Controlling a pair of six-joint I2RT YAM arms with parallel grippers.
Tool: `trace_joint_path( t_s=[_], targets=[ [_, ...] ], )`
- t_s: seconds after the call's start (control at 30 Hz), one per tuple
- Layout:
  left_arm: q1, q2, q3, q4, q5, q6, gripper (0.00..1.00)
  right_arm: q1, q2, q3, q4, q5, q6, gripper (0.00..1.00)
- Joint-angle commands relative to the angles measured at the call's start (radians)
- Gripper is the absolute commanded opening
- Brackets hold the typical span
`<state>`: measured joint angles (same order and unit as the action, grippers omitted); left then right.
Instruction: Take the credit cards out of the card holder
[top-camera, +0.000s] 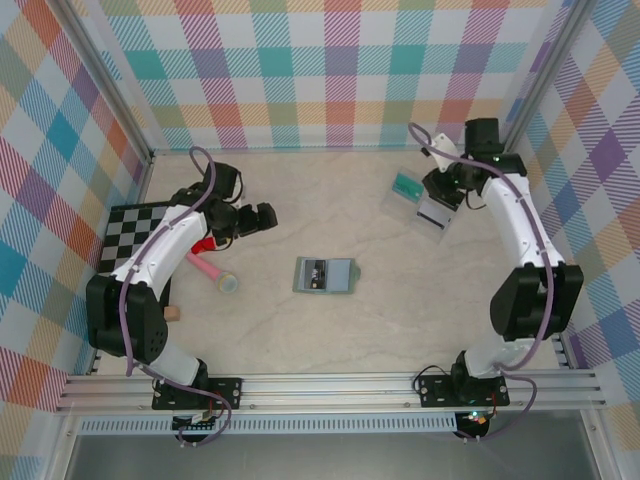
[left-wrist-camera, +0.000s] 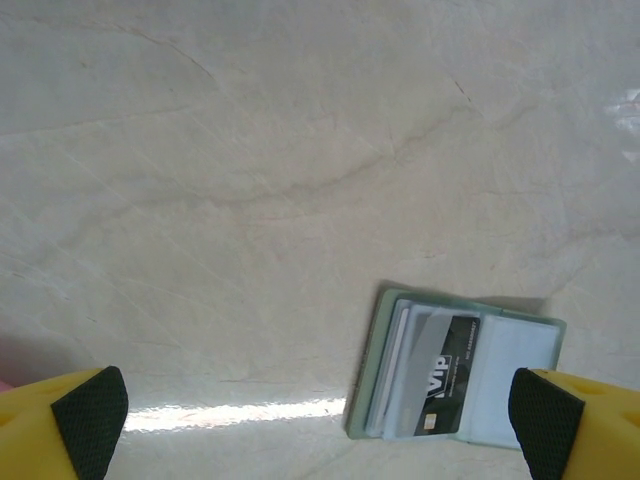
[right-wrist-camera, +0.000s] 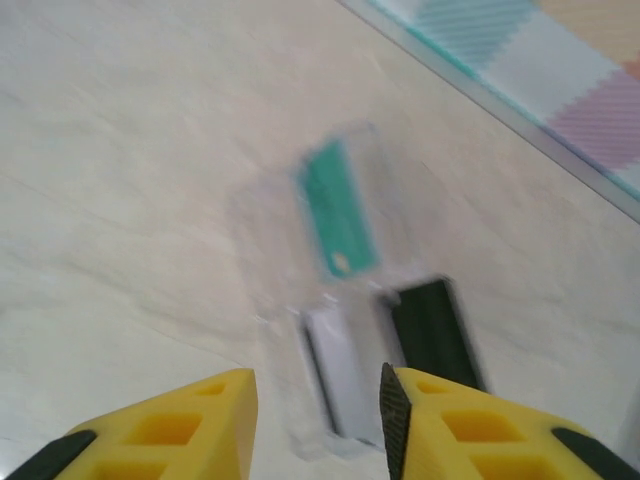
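Card holder lies open and flat near the middle of the surface, well apart from both arms. From above we can make out little of its contents. The left wrist view resolves a dark VIP card tucked in one panel, with paler edges showing beside it. The left pincer hangs released, fingers spread wide, holding nothing. At the far right, the right pincer stands parted over a clear tray, gripping nothing. The right wrist view, though blurred, shows a green card in the tray, with a pale card and a black card side by side near it. We cannot tell whether these two lie inside the tray. A chequered board lies by the left arm.
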<state>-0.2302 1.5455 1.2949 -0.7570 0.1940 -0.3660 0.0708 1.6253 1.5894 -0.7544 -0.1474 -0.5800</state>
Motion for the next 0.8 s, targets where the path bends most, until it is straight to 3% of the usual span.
trace_joint_path(
  t_s=[0.0,0.2,0.33,0.57,0.77],
  targets=[
    [0.001,-0.045,-0.041,0.05,0.077,-0.051,1.0,0.078,-0.067,-0.102,0.089,-0.154,0.279,0.37],
    [-0.028,-0.047,-0.119,0.112,0.131,-0.113,1.0,0.304,-0.165,-0.329,0.319,-0.195,0.688,0.41],
    [-0.064,-0.051,-0.177,0.159,0.126,-0.148,1.0,0.438,-0.091,-0.31,0.289,-0.155,0.913,0.41],
    [-0.151,-0.044,-0.267,0.257,0.089,-0.239,0.97,0.541,0.062,-0.312,0.272,-0.155,1.157,0.4],
    [-0.228,-0.006,-0.296,0.32,0.089,-0.314,0.8,0.566,0.134,-0.392,0.361,-0.199,1.343,0.35]
  ],
)
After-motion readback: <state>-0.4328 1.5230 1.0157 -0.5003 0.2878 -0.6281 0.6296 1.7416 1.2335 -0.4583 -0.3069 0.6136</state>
